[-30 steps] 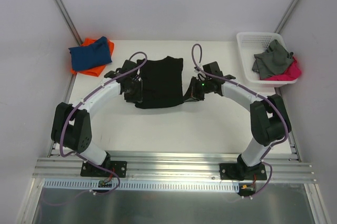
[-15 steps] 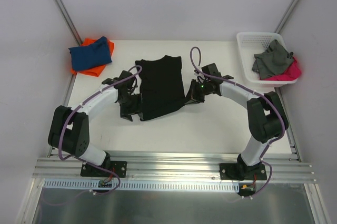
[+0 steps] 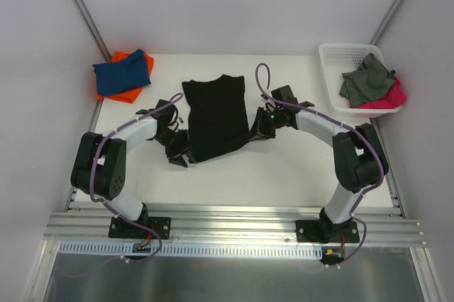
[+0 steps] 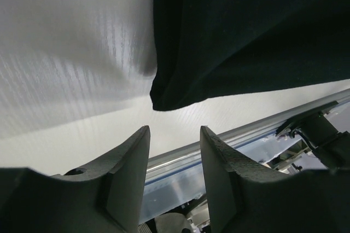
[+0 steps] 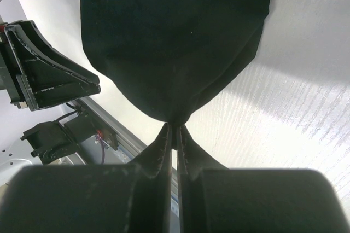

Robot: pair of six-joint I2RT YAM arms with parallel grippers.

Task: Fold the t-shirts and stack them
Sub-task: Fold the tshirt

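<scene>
Overhead, the black t-shirt (image 3: 216,118) lies spread between the left gripper (image 3: 179,154) and the right gripper (image 3: 257,130), yet only the wrist views settle the grips: the left one stands with jaws apart and empty, a shirt corner just beyond its fingertips, untouched. The right one is pinched tight on a gathered shirt edge, cloth fanning out ahead.
</scene>
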